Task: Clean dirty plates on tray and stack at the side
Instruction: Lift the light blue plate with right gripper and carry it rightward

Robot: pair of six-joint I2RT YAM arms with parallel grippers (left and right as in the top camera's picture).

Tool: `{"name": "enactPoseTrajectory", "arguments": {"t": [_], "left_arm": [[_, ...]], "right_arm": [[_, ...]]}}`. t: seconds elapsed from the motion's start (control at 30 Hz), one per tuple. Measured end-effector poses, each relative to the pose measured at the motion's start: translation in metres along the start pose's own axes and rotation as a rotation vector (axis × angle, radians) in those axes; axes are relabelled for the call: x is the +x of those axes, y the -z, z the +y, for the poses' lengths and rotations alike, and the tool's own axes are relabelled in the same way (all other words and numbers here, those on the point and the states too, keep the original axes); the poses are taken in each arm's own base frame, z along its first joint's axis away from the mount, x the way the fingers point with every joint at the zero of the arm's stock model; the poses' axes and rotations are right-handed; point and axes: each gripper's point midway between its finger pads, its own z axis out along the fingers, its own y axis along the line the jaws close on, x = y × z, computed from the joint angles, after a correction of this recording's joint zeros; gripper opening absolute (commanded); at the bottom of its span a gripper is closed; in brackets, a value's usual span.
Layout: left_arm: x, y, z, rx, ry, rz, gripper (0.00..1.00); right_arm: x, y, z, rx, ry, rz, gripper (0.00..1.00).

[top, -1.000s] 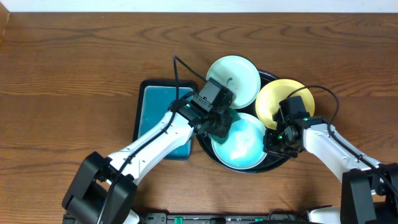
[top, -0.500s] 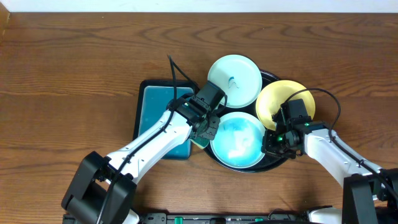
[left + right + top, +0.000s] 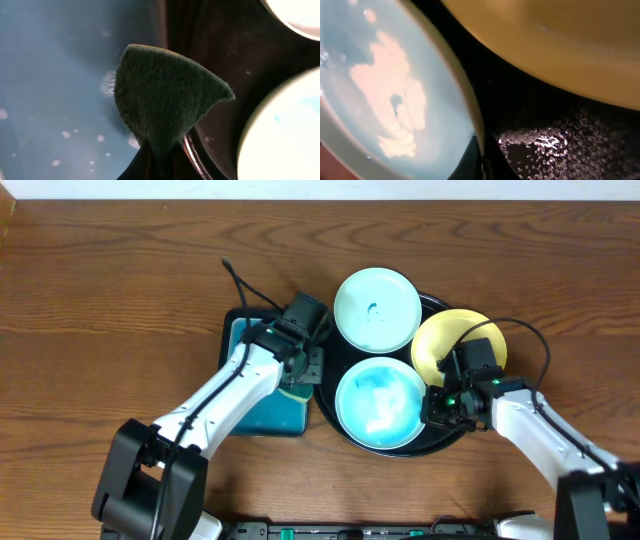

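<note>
Green pad [image 3: 165, 100], pinched in left jaws, hangs over teal tray [image 3: 255, 415]. Right jaws clamp near mint plate [image 3: 380, 402] at its 3-o'clock rim, likely steadying it.

two pale blue plates [image 3: 376, 310], one yellow plate [image 3: 440, 345], one round black tray [image 3: 438, 438], one rectangular teal tray [image 3: 280, 418], one green sponge [image 3: 165, 100].

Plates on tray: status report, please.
Left hand shut on green scouring pad, over teal tray edge. Right hand shut on rim of near mint plate. Nothing blocking.

No text, label, brand, number or sign can be read.
</note>
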Motion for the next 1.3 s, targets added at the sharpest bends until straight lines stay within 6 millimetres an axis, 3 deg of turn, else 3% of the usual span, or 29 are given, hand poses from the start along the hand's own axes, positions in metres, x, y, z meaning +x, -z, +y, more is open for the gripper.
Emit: {"name": "enactPoseTrajectory", "arguments": {"t": [0.37, 0.83, 1.1, 1.3], "left_arm": [[-0.002, 0.000, 0.005, -0.008, 0.028, -0.003, 0.08], [-0.002, 0.000, 0.006, -0.010, 0.031, -0.002, 0.07], [-0.002, 0.000, 0.006, -0.011, 0.031, -0.001, 0.08], [-0.002, 0.000, 0.006, -0.010, 0.031, -0.001, 0.07]], "right_arm": [[-0.022, 0.043, 0.005, 0.033, 0.074, -0.204, 0.01], [-0.031, 0.106, -0.027, 0.302, 0.054, -0.348, 0.01], [-0.041, 0.140, -0.033, 0.412, 0.049, -0.394, 0.01], [-0.040, 0.153, -0.037, 0.497, 0.077, -0.405, 0.01]]}}
